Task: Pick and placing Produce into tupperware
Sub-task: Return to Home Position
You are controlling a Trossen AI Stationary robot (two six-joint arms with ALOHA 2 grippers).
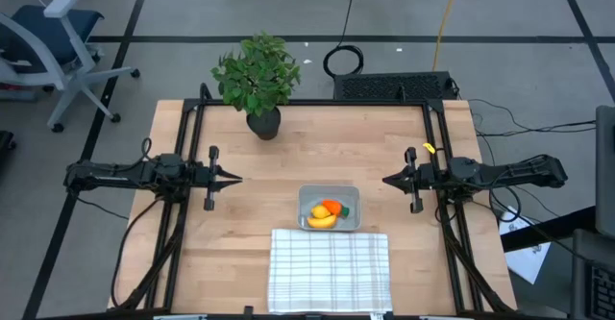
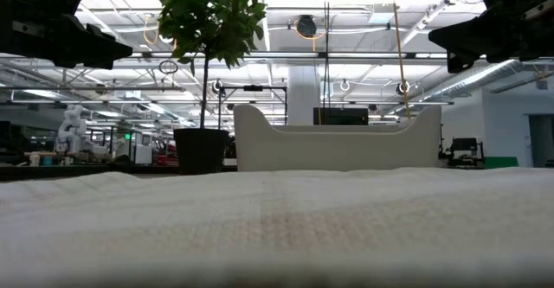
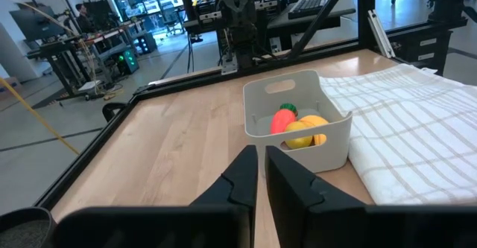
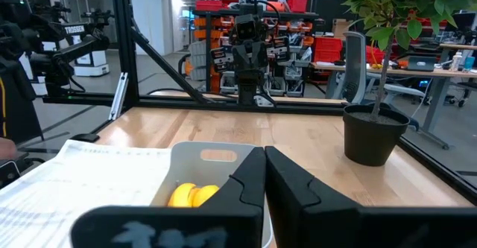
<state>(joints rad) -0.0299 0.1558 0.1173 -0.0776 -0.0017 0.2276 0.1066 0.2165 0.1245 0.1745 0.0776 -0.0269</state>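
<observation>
The tupperware (image 1: pixel 330 208), a small pale rectangular container, stands on the wooden table just beyond the white checked cloth (image 1: pixel 329 268). Inside it lie the produce: an orange carrot with green top (image 3: pixel 283 119), a yellow banana (image 1: pixel 322 221) and a yellow lemon-like piece (image 3: pixel 299 134). My left gripper (image 1: pixel 236 178) hovers shut at the table's left side, pointing level toward the centre. My right gripper (image 1: pixel 387 180) hovers shut at the right side, facing it. Both are clear of the container and hold nothing.
A potted leafy plant (image 1: pixel 258 78) stands at the table's far edge, left of centre. The checked cloth covers the near middle. Black frame rails (image 1: pixel 317 102) run along the table's far and side edges. Bare wood lies between each gripper and the container.
</observation>
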